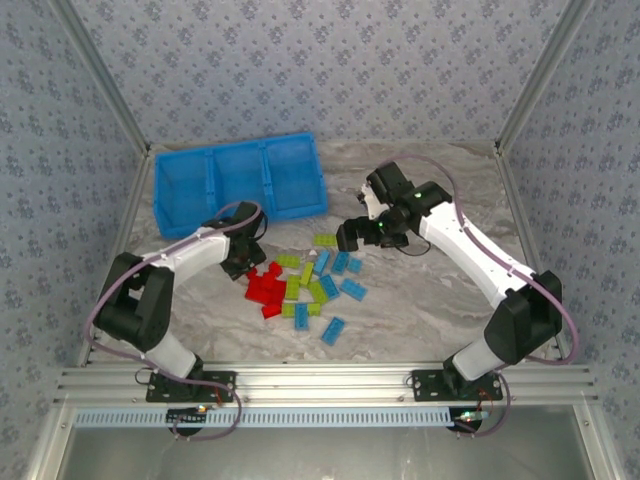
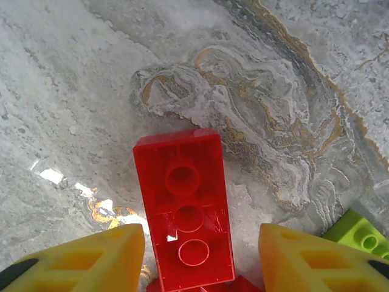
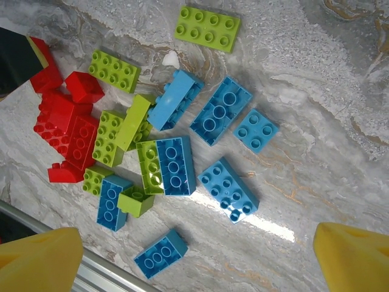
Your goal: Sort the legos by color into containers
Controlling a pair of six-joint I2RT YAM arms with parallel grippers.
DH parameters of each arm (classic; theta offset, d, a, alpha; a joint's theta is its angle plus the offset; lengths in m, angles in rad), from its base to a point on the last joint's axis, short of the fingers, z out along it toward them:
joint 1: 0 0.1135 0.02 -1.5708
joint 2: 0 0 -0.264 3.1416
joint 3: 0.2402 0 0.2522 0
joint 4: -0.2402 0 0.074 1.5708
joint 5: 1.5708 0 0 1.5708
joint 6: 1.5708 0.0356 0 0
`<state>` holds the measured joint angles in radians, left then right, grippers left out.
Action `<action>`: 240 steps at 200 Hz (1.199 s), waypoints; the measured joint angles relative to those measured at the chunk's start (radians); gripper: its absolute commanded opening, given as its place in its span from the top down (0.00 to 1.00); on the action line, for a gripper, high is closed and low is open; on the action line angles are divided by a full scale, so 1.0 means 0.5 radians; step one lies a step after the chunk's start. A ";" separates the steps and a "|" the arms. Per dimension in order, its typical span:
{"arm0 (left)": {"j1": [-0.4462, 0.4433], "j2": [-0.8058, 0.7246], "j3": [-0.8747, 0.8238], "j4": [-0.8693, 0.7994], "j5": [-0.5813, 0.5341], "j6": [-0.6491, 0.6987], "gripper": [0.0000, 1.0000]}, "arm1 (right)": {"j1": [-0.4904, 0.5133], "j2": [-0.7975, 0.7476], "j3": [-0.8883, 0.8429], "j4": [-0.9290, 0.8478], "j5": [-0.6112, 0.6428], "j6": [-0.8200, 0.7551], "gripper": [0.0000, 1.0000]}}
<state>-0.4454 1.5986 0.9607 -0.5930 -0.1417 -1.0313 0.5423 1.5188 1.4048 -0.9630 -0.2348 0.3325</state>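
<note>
You have a marble-patterned table point(image 1: 430, 300) with the bright blue tray point(image 1: 238, 180) lying toward 11 o'clock on it, its three compartments side by side.

Your left arm point(image 1: 190, 255) reaches in from 7 o'clock and your right arm point(image 1: 470, 250) from 5 o'clock. Both point toward the middle of the table.

The legos point(image 1: 305, 285) lie loose on the table at 5 o'clock from the tray and well apart from it. The red ones are bunched at the heap's 9 o'clock side, and lime green and light blue ones are mixed across the rest.

Your left gripper point(image 2: 200, 243) is low over the red bunch. Its yellow fingers point(image 2: 91, 258) straddle a red brick point(image 2: 184, 207) that lies underside up. The jaws are only partly apart, with a clear gap on the right-hand side, so nothing is clamped. A lime green brick point(image 2: 358, 234) sits at 3 o'clock from that brick.

Your right gripper point(image 3: 197, 255) hangs above the heap with its jaws wide and nothing between them.

In the right wrist view, one lime green eight-stud brick point(image 3: 208, 27) lies apart at 12 o'clock, and one small light blue brick point(image 3: 160, 253) lies apart at 6 o'clock.
</note>
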 measured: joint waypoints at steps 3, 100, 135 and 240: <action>0.000 0.002 0.003 -0.004 0.001 0.007 0.53 | 0.002 -0.002 0.000 0.000 0.005 0.001 0.00; 0.025 0.064 0.016 -0.099 0.050 0.092 0.78 | 0.050 -0.001 0.082 -0.019 0.022 0.023 0.00; 0.072 -0.198 0.141 -0.350 0.000 0.176 0.78 | 0.140 -0.003 0.134 -0.008 0.022 -0.011 0.00; 0.916 0.259 1.194 -0.425 -0.058 0.835 0.74 | 0.246 -0.054 0.209 0.105 0.177 -0.067 0.00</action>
<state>0.0128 1.7279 1.5578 -0.8055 -0.1707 -0.6140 0.6655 1.4918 1.5093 -0.9104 -0.1463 0.2989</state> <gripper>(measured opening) 0.264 0.999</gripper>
